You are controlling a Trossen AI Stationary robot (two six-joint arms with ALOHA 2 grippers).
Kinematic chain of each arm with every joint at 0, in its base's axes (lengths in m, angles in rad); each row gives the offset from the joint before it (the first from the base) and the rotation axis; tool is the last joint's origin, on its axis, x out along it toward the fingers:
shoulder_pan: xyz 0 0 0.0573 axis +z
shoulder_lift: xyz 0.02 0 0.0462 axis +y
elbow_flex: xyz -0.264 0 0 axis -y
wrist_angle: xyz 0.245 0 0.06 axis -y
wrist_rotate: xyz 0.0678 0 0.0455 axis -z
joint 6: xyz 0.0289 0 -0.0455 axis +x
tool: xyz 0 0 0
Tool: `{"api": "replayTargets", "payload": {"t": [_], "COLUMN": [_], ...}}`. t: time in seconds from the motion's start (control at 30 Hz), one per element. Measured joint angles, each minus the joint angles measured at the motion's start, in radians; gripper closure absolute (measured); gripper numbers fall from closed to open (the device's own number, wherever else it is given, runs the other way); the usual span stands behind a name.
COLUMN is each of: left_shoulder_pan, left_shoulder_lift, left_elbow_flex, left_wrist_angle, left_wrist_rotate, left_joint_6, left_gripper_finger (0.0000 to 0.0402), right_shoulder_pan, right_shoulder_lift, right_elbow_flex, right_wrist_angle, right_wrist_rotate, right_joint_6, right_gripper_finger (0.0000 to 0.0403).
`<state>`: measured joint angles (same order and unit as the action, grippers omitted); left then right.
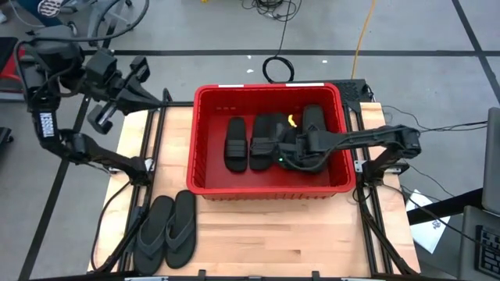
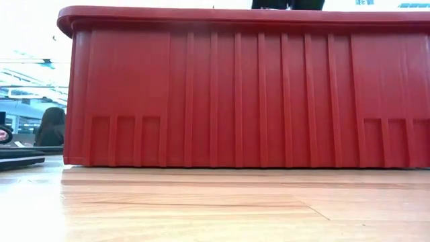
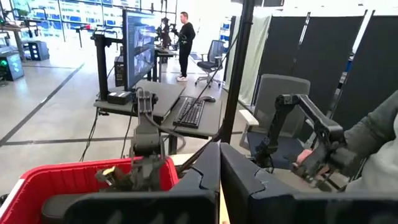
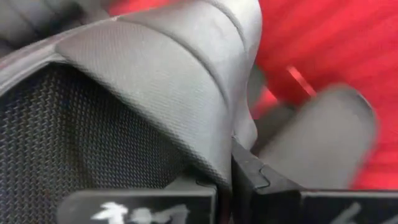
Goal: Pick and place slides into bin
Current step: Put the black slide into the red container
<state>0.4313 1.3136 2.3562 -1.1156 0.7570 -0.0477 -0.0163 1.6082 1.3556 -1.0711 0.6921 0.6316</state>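
The red bin point(image 1: 205, 140) stands mid-table with several black slides lying in it: one point(image 1: 236, 144) at the left, one point(image 1: 262, 139) beside it, one point(image 1: 314, 123) at the right. My right gripper point(image 1: 291, 150) reaches into the bin from the right, shut on another slide point(image 4: 124, 93), which fills the right wrist view. Two thong slides point(image 1: 168, 230) lie flat on the table near the front left. My left gripper point(image 3: 219, 180) is shut on nothing, raised off the bin's far left corner point(image 3: 37, 186). My right gripper pinches the slide's wide strap at its edge point(image 4: 217, 158) between its two fingers. The fingers slant down from the table's right side. The slide's textured footbed point(image 4: 74, 137) lies close below the strap. Whether the slide rests on the others in the bin cannot be told.
The bin's near wall point(image 2: 248, 94) fills the low view. Bare wooden table point(image 1: 297, 234) lies in front of the bin. Beyond the table stand a desk with monitors point(image 3: 140, 50), another robot arm point(image 3: 305, 124), a person point(image 3: 185, 37), and a sleeve point(image 3: 379, 130) close by.
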Motion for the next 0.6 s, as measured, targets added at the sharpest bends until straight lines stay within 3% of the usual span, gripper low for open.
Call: {"api": "replayTargets", "payload": {"t": [0.17,0.33,0.6], "left_shoulder_pan": [-0.006,-0.008,-0.008], "left_shoulder_lift": [-0.007,-0.003,0.012], "left_elbow_flex": [0.0,0.0,-0.001], "left_wrist_angle": [-0.015,-0.037,-0.072], "left_wrist_rotate": [-0.001,-0.026,-0.051], "left_joint_6": [-0.011,0.014,0.017], "left_gripper_finger": [0.0394,0.0394,0.0394], "right_shoulder_pan": [-0.009,0.004,-0.019], "right_shoulder_lift": [0.062,0.076,0.075], "right_elbow_flex": [0.003,0.002,0.001], "right_wrist_angle": [-0.149,-0.071,-0.046], "right_wrist_rotate": [0.013,-0.005,-0.103], "right_joint_6": [0.055,-0.056,-0.048], "right_gripper_finger": [0.0402,0.04,0.0393]}}
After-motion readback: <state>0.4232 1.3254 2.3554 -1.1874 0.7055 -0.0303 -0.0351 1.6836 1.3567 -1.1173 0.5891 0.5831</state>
